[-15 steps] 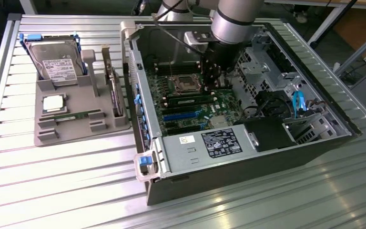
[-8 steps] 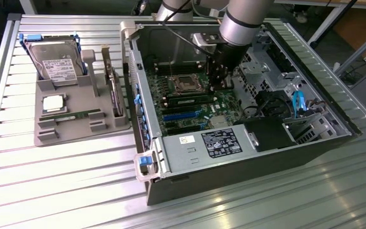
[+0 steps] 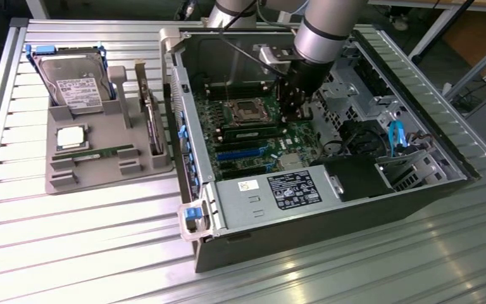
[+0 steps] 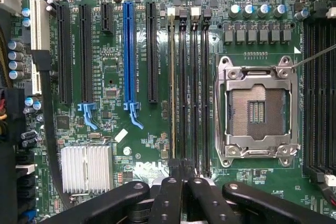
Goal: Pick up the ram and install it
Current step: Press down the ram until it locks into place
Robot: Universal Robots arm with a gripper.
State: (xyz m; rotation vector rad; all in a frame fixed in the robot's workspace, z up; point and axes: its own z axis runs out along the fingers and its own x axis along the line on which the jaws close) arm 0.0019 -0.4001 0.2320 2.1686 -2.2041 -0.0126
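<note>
Exterior view: my tool (image 3: pixel 295 111) reached into the open computer case (image 3: pixel 328 209), low over the motherboard's memory slots, its tip hidden. A twin stick (image 3: pixel 91 156) lay in the tray (image 3: pixel 61 180) on the tabletop.

Wrist view: my tool (image 4: pixel 181 182) was closed, pressing the ram (image 4: pixel 172 85) edge-on into its slot.

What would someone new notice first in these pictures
The open computer case fills the middle of the exterior view, with the robot arm reaching down onto its motherboard. The gripper is shut just above the memory slots, beside the empty processor socket. A grey parts tray sits on the exterior view's left.
</note>
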